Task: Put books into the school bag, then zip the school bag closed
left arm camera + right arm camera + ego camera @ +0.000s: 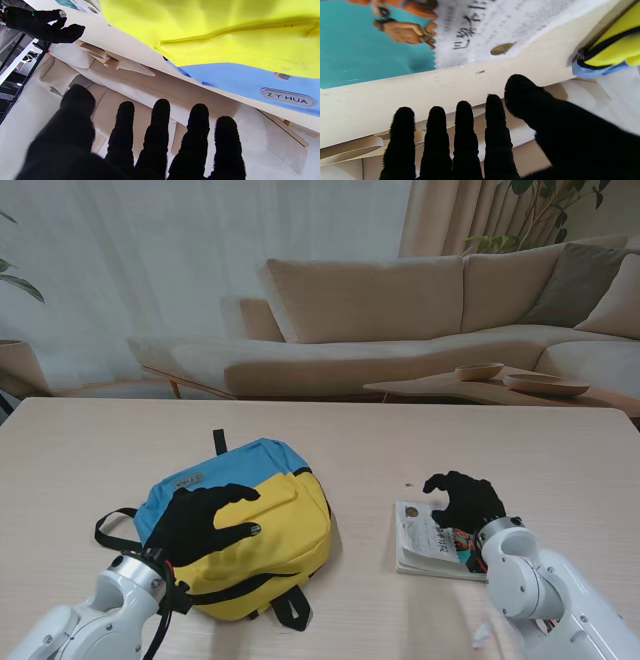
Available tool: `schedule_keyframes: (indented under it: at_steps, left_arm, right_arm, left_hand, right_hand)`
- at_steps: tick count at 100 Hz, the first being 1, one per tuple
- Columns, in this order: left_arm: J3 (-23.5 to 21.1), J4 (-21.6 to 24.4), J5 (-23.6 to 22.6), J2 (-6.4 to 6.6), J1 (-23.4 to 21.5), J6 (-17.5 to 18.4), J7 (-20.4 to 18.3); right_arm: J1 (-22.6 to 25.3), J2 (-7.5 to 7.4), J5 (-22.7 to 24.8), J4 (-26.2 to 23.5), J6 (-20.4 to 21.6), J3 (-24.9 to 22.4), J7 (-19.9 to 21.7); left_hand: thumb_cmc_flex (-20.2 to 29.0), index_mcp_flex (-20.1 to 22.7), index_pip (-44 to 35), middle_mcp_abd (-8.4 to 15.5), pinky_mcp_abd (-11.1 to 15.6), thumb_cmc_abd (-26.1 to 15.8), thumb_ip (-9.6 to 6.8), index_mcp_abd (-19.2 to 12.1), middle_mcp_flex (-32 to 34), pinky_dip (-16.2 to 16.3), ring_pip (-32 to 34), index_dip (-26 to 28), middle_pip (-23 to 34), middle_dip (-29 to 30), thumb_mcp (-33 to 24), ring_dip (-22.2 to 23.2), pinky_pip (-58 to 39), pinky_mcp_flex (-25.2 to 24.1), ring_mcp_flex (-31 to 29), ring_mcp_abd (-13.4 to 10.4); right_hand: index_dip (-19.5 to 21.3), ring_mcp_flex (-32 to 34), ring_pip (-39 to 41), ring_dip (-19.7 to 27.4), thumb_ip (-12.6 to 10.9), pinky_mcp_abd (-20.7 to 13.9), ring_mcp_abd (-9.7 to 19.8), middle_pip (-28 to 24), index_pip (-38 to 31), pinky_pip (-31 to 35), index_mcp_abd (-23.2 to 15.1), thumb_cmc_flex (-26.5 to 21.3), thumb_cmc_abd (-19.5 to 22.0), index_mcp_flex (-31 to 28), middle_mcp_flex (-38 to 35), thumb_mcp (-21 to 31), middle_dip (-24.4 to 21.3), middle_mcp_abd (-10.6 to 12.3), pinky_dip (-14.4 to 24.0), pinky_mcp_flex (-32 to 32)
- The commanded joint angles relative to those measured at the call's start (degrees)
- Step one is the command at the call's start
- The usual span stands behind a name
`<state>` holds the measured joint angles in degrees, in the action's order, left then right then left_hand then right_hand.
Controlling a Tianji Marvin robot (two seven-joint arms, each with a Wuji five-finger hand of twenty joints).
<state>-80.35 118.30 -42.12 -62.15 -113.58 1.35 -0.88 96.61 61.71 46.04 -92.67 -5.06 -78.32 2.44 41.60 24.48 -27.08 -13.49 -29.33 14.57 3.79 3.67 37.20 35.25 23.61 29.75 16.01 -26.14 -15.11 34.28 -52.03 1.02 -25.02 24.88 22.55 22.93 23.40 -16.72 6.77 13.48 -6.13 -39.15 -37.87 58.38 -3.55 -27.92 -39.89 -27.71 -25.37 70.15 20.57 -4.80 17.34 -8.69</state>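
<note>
A blue and yellow school bag (250, 520) lies flat on the table, left of the middle, its zip shut as far as I can see. My left hand (205, 520) hovers over the bag's near side, black-gloved fingers (160, 130) spread and holding nothing; the bag's yellow panel (225, 37) shows in the upper part of that wrist view. A book (425, 545) with a white and teal cover (370, 50) lies to the bag's right. My right hand (462, 500) is over the book's far edge, fingers (462, 132) apart and empty.
The pale wooden table (400, 440) stretches on around both objects. Black straps (115, 525) trail from the bag's left side and near edge. A beige sofa (420, 310) and a low side table with bowls (520, 380) stand beyond the table.
</note>
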Motion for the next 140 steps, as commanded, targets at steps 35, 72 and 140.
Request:
schedule_keyframes:
  at_steps: [35, 72, 140]
  left_arm:
    - [0.80, -3.98, 1.36, -0.62, 3.62, 1.10, 0.58]
    - [0.64, -3.60, 1.09, -0.78, 2.73, 2.09, 1.85]
    - [0.07, -3.37, -0.02, -0.82, 1.87, 3.46, 2.86]
  right_arm:
    - [-1.32, -2.43, 6.33, 0.81, 0.13, 0.67, 12.87]
    - [-2.18, -2.93, 7.92, 3.29, -1.51, 3.07, 14.80]
    - [-5.26, -2.62, 7.48, 9.58, -2.57, 9.32, 9.60]
  left_hand:
    - [0.49, -1.78, -0.22, -0.63, 0.97, -1.71, -2.15, -0.14, -1.70, -0.18, -1.27, -1.32, 0.16, 0.78, -2.37, -0.30, 3.74, -1.70, 0.82, -0.77]
    - [-0.09, -1.60, -0.45, -0.83, 0.72, -1.27, -1.98, -0.07, -1.07, 0.67, -0.71, -1.55, 0.36, 0.71, -3.95, 0.10, 4.06, -1.34, 0.15, -0.45]
    - [-0.73, -2.28, -0.83, -0.15, 0.82, -0.39, -1.74, -0.29, -1.54, 1.27, -0.12, -1.62, 1.26, 0.11, -5.49, 0.41, 4.40, -1.29, 0.26, -0.89]
  right_hand:
    - [-6.11, -14.51, -11.34, 6.37, 1.11, -8.36, 7.17, 21.66, 15.92, -12.47, -4.67, -0.37, -8.29, 23.20, 14.93, -3.70, -9.97, 5.32, -8.40, 8.41]
    - [5.60, -11.47, -6.39, 3.76, 0.91, -5.38, 5.67, 9.21, 20.42, -9.18, -3.24, -1.30, -10.08, 22.34, 14.99, -1.48, -4.69, 1.23, -7.10, 6.58]
    - [2.40, -7.04, 18.53, -8.91, 2.47, -4.72, 5.39, -27.15, -5.05, -0.14, 4.19, -8.15, -22.44, 15.73, 8.59, 7.93, 16.02, 4.97, -0.62, 2.88]
